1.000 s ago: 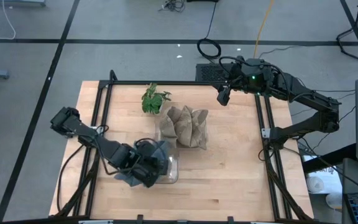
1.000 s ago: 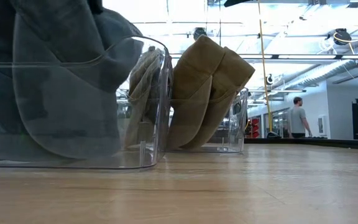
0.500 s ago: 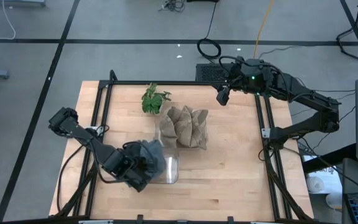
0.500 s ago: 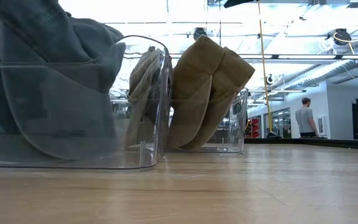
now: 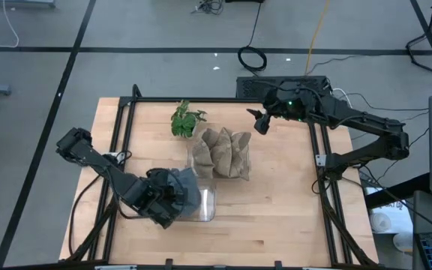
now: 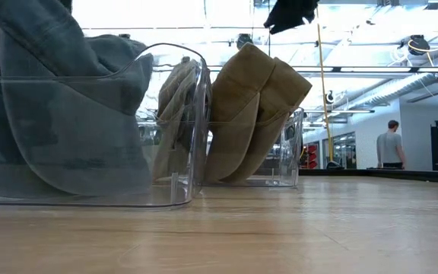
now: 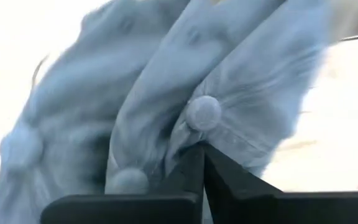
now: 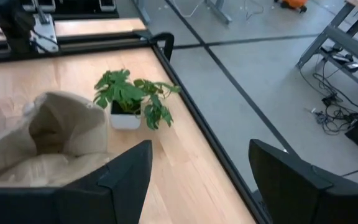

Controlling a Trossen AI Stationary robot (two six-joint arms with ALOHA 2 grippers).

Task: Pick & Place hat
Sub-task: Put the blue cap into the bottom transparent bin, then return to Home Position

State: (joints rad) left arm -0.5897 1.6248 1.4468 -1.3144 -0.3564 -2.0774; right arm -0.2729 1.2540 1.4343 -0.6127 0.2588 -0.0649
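Observation:
A blue-grey hat (image 5: 184, 187) (image 6: 67, 114) sits in the near clear bin (image 5: 207, 204) (image 6: 193, 129), its cloth bunched against the bin's walls. My left gripper (image 5: 160, 202) (image 7: 202, 155) is shut on this hat from the bin's left side. In the left wrist view, round cloth buttons (image 7: 202, 112) show on the blue cloth. Tan hats (image 5: 221, 152) (image 6: 253, 106) stand upright in a second clear bin (image 5: 246, 161) behind it. My right gripper (image 5: 259, 121) (image 8: 197, 180) hangs open above the table's far right part and holds nothing. My left gripper pinches a fold of the blue-grey hat's cloth (image 7: 188, 142) just below a round button, between its two shut fingertips. The fingers come from above, slanting in from the table's left. The hat rests inside the near bin, with cloth rising above the rim.
A small potted plant (image 5: 186, 120) (image 8: 132, 96) stands at the far side of the table beside the tan hats' bin. A black frame (image 5: 126, 135) runs round the tabletop. A person (image 6: 390, 144) stands far off in the room. Bare wood lies at the near right.
My left gripper has moved toward the table's left edge and tipped steeper, staying shut; the blue-grey hat has shifted with it inside the bin. My right gripper has sunk and come toward the table's middle, now showing at the top of the low view.

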